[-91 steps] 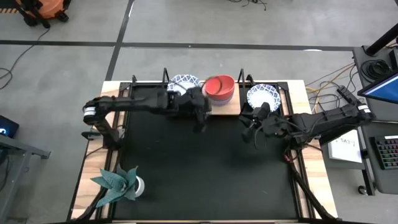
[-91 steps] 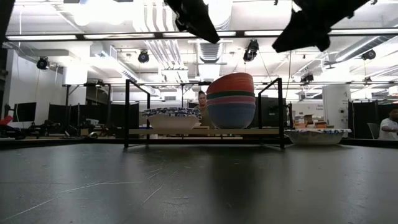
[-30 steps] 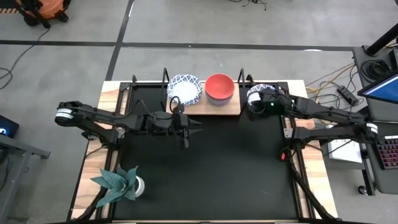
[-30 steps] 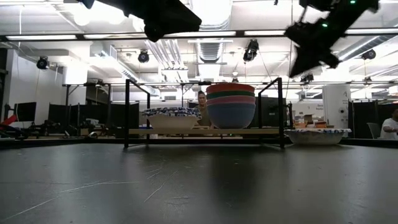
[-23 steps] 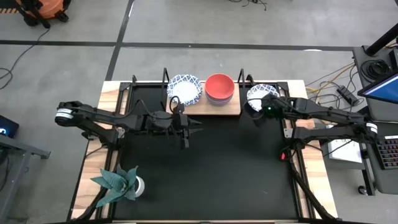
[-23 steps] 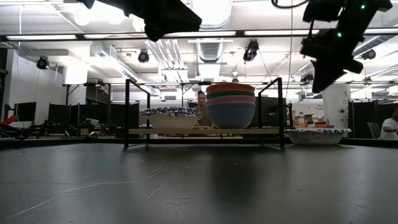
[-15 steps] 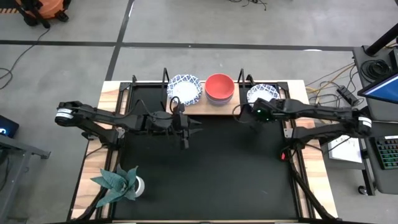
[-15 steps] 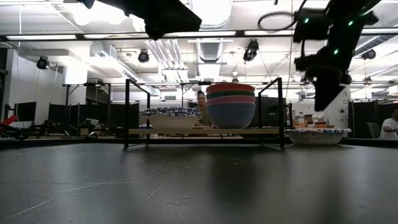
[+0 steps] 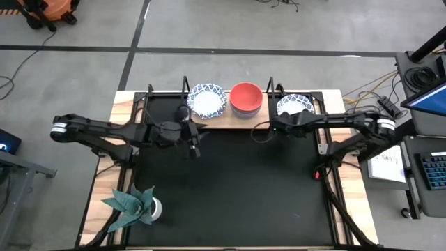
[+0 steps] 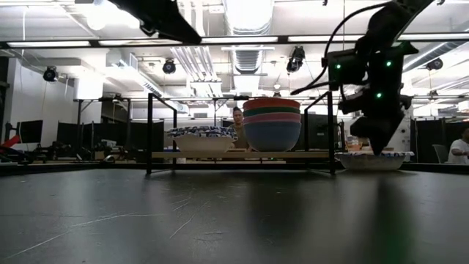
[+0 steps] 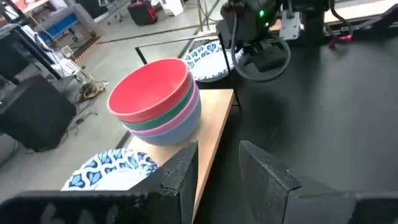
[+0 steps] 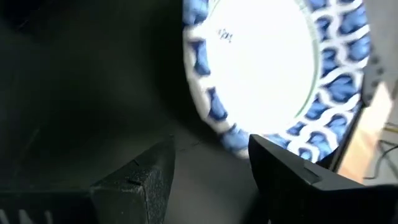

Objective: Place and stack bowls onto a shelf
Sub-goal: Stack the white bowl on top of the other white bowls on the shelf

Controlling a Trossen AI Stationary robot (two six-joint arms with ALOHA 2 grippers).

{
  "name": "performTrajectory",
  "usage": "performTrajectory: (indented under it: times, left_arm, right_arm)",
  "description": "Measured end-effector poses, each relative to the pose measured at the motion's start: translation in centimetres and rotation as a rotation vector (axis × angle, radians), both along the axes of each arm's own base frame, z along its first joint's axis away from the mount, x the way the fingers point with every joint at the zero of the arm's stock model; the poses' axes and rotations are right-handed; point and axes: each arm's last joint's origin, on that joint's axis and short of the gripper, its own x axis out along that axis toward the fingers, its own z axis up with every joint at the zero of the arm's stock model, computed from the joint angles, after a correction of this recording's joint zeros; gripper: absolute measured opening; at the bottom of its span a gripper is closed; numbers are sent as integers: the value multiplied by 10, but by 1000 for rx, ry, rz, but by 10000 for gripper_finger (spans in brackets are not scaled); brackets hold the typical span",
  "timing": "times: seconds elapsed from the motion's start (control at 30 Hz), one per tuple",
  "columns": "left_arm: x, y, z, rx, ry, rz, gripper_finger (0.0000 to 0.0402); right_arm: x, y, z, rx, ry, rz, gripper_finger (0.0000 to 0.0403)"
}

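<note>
Red-topped stack [image 10: 272, 125] shows 4 bowls only in low and left wrist views.

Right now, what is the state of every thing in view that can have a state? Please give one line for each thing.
left gripper: open, empty, near the shelf's front edge.
right gripper: open, empty, beside the patterned bowl on the table.
stack of plain bowls: nested on the shelf, red on top.
patterned bowls on the shelf: upright, left of the stack.
patterned bowl on the table: upright, off the shelf.
shelf: right part occupied.
</note>
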Motion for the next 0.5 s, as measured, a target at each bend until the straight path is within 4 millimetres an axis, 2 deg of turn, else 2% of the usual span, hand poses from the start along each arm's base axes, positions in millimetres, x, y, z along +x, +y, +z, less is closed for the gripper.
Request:
performTrajectory:
  times: [0.3,0.5]
  left_arm:
    - [-22,1,-2,-33,-5,14,100]
    - [-25,1,0,-47,-29,18,100]
  right_arm:
    - [2,-17,-21,-5,111,-15,194]
    - [7,-19,-29,-2,136,11,178]
